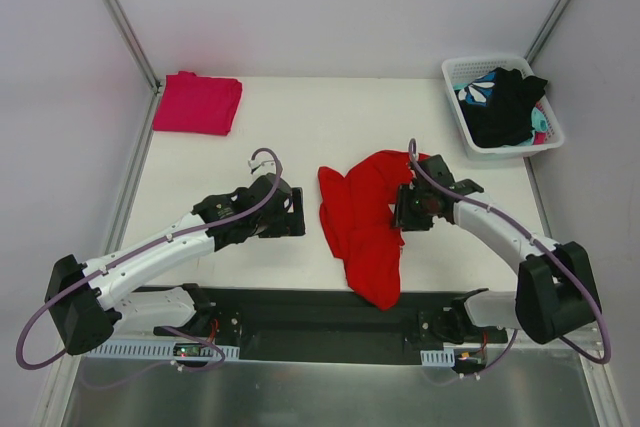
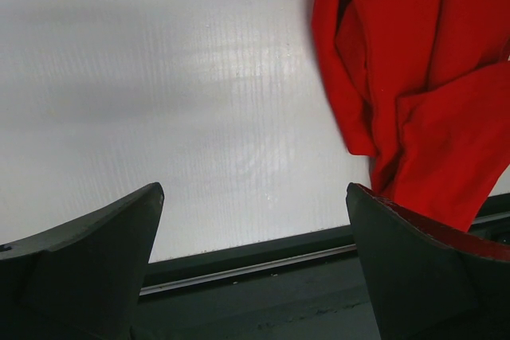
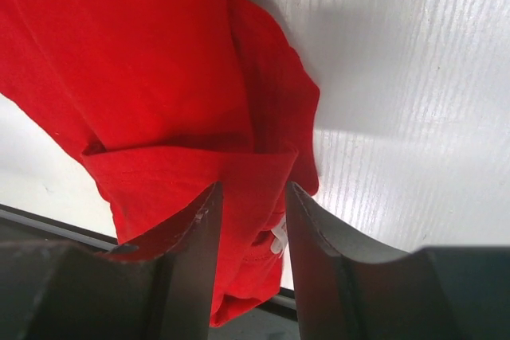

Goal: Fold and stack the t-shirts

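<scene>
status: the red shirt [image 1: 365, 222] lies crumpled at the middle of the surface [image 1: 300, 127], with its lower end hanging over the near edge onto the dark base rail [image 1: 300, 312]. the folded pink shirt [image 1: 197, 103] lies at the far left corner. the basket [image 1: 452, 72] at the far right corner holds a black garment [image 1: 505, 107] and a teal-and-white garment [image 1: 476, 90]

right end effector [image 3: 251, 193]: jaws apart at a narrow gap, astride a folded hem of the red shirt. cloth sits in the gap, but no pad is seen pressing it

left end effector [image 2: 255, 197]: jaws wide apart, holding nothing, well above bare surface just beside the shirt's left side

hazards:
- the fold in the gap looks several layers thick. a clamp here is likely to take more than one layer, so a lift would raise a bundle instead of a single edge
- the hanging end may drag or snag on the rail if the shirt is pulled sideways rather than away from the edge
- a shallow bite on the hem may slip once the cloth's weight comes on

clearance: open surface lies beyond the shirt and to its left, enough to spread it flat. the right side is tighter, with the basket near. both arms flank the shirt closely, so keep their paths apart
</scene>
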Available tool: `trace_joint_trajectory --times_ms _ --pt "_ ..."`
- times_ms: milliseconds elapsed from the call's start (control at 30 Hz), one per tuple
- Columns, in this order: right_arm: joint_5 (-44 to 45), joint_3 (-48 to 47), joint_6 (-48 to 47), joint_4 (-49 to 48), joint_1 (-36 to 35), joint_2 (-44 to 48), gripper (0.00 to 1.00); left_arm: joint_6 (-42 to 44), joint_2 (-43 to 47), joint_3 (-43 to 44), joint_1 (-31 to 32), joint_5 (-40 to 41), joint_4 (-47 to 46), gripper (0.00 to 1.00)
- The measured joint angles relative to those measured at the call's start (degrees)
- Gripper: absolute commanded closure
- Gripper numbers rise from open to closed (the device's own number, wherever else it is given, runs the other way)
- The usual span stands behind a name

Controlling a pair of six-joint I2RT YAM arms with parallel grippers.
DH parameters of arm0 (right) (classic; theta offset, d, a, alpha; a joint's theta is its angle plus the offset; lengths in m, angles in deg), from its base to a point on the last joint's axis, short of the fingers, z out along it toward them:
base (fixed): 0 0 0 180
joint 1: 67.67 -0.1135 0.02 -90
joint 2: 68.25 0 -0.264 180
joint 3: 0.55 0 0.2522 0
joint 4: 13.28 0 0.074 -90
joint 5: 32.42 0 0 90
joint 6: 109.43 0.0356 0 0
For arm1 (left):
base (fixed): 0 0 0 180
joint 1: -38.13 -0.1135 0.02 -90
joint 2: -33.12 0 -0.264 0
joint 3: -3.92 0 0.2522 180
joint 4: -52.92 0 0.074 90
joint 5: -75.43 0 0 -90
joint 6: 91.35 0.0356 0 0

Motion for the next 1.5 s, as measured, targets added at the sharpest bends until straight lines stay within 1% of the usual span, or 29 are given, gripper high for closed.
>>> trace_joint_trajectory --times_ms 100,500,567,667,700,767,1000,1067,1133,1300,1400,1500 --pt "-0.5 0.0 0.2 -0.6 0.0 -0.5 0.63 0.0 0.0 0.1 0.0 0.0 0.0 0.01" --pt "-0.8 2.4 0.8 -1.6 -0.4 -0.6 0.63 0.0 0.0 0.1 0.0 0.0 0.0 0.01" --pt "-0.8 2.6 1.0 -1.5 -0.4 -0.3 0.65 0.0 0.0 0.1 0.0 0.0 0.0 0.01" --pt "-0.8 2.7 1.2 -1.5 -0.5 -0.1 0.78 0.0 0.0 0.1 0.0 0.0 0.0 0.01" --pt "-0.8 2.7 1.5 -1.6 -0.6 -0.1 0.88 0.0 0.0 0.1 0.0 0.0 0.0 0.01" --pt "-0.8 2.7 1.7 -1.7 -0.8 -0.1 0.98 0.0 0.0 0.1 0.0 0.0 0.0 0.01" --pt "-0.3 1.3 1.9 -0.4 -1.4 -0.2 0.99 0.0 0.0 0.1 0.0 0.0 0.0 0.01" --pt "0.5 -1.6 1.5 1.9 -1.4 -0.2 0.99 0.0 0.0 0.1 0.0 0.0 0.0 0.01" --pt "1.2 -6.6 0.7 4.2 -1.4 -0.3 0.99 0.0 0.0 0.1 0.0 0.0 0.0 0.01" --pt "2.9 -23.5 -2.3 8.2 -1.4 -0.6 0.99 0.0 0.0 0.1 0.0 0.0 0.0 0.01" --pt "3.6 -35.3 -4.2 11.0 -1.1 -1.9 0.99 0.0 0.1 0.1 0.0 0.0 0.0 0.01" --pt "3.9 -43.6 -5.7 12.6 -0.7 -2.8 0.99 0.0 0.6 0.1 0.0 0.0 0.0 0.01"
